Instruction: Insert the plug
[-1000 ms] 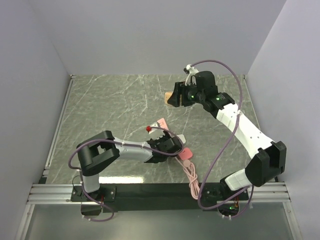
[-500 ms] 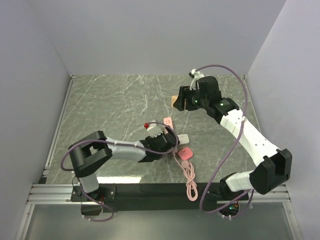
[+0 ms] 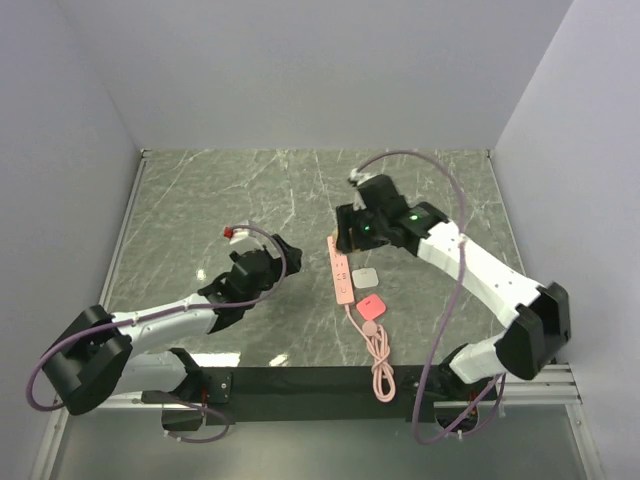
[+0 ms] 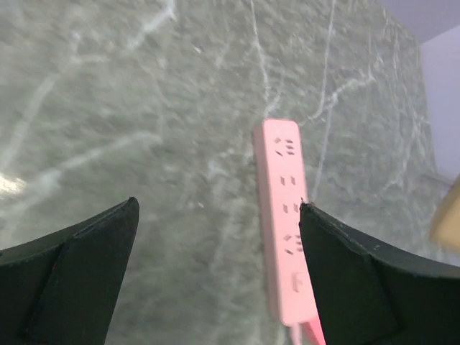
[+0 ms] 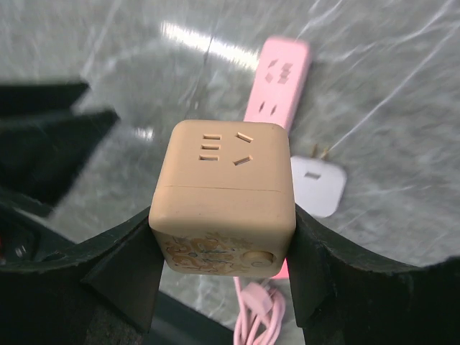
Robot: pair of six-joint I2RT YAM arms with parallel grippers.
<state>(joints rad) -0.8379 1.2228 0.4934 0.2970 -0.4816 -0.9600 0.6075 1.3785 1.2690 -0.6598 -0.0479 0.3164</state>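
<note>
**A:** How far is the job getting along?

**B:** Partly done, I'm judging. The plug is in the right gripper above the marble-patterned table, near the far end of the power strip. It is already picked up, so only inserting it is waiting to be done.

**A:** What are the grippers doing?

**B:** The left gripper is hovering left of the strip, jaws spread wide and carrying nothing. The right gripper is pinching the plug, a tan cube, near the strip's far end.

**A:** And the materials?

**B:** Everything is looking like smooth hard plastic. Another piece is showing as a small coral square with rounded corners, the strip as long and pale pink, and the plug as matte with socket slots. A white adapter is sitting just right of the strip.
</note>
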